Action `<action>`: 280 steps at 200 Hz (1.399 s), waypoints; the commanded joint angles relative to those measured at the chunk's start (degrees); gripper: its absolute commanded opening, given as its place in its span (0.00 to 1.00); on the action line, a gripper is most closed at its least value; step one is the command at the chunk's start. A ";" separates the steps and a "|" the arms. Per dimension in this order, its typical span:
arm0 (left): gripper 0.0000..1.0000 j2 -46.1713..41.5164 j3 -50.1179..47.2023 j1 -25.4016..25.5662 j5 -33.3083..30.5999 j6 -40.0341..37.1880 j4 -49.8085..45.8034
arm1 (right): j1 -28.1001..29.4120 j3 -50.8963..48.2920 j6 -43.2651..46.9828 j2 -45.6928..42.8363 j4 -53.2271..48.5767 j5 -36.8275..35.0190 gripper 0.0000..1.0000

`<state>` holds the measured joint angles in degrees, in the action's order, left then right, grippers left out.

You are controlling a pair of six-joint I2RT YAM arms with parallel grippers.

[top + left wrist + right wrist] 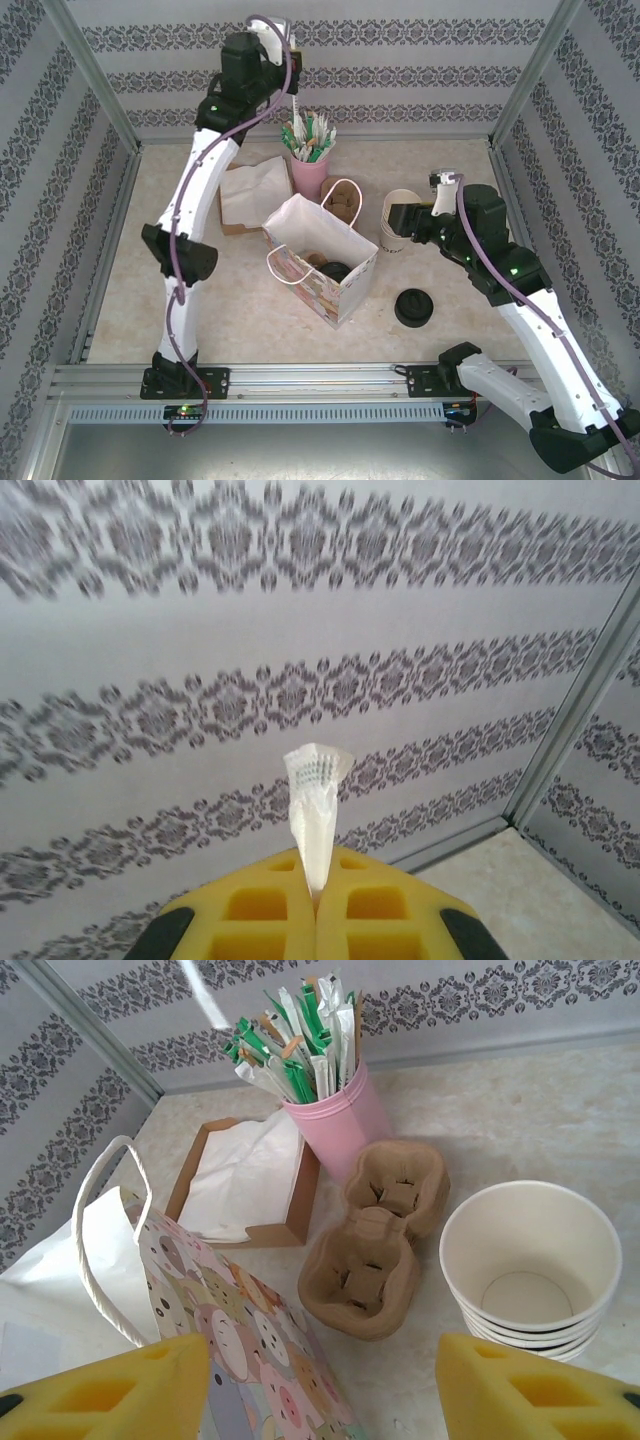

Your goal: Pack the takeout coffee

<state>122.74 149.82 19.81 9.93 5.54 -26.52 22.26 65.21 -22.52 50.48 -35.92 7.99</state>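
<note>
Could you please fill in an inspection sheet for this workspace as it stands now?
Surface: beige table, no spills seen.
Job's things: patterned paper bag stands open; a black-lidded cup appears to sit inside it.
Clutter: lidless cup stack, black lid pile, cardboard cup carrier, napkin tray, pink cup of packets.
Grippers: left gripper shut on a white paper packet; right gripper open, empty, near the cup stack.
Cables: purple cables run along both arms.
Surroundings: patterned walls, metal frame posts.
</note>
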 commanded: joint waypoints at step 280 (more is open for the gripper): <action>0.61 -55.36 -75.99 15.36 8.89 2.38 25.04 | 7.18 -4.55 1.96 -7.20 -5.04 2.73 0.62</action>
<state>67.79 74.48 34.54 18.44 9.63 -4.23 28.77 61.36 -20.84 42.94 -40.58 11.62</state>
